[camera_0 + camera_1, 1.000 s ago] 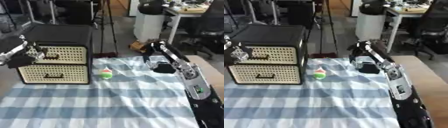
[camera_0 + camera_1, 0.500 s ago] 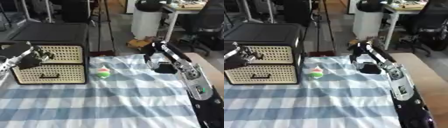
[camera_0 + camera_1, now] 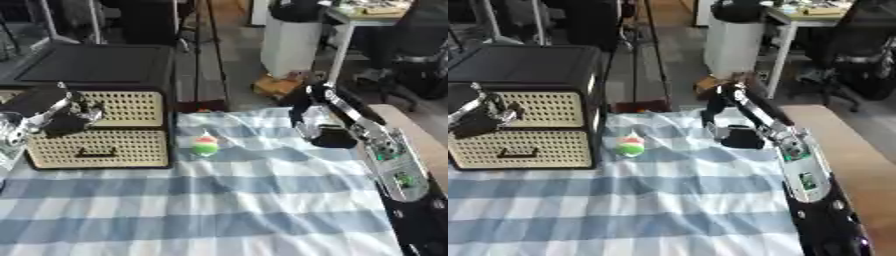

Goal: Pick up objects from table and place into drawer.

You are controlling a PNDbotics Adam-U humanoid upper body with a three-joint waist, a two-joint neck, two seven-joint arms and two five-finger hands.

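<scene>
**Left hand at the upper drawer, ball waiting on the cloth**

The left hand (image 3: 54, 112) is at the front of the drawer cabinet (image 3: 114, 75), level with the upper drawer (image 3: 131, 107) at its left side. Its fingers (image 3: 87, 114) look curled against the woven front, but whether they have caught a handle cannot be told — the hand covers that spot. The lower drawer (image 3: 96, 150) is shut, its dark handle plain to see. Both drawers appear closed, so the step in hand is judged to be opening one.

The object to move, a small ball (image 3: 205, 146) coloured green, red and white, lies on the checked cloth (image 3: 227, 200) covering the surface, just right of the cabinet's near corner and apart from both hands.

The right hand (image 3: 732, 135) is held well above the cloth at the far right, well apart from the ball; it is too dark to tell how its fingers are set.

To do this step well, the left hand should hook the handle squarely and pull straight toward the near side, level, so the light cabinet does not slide or tilt. The drawer should come out far enough to take the ball — and the ball sits close to the cabinet, so the pull should not knock it.
</scene>
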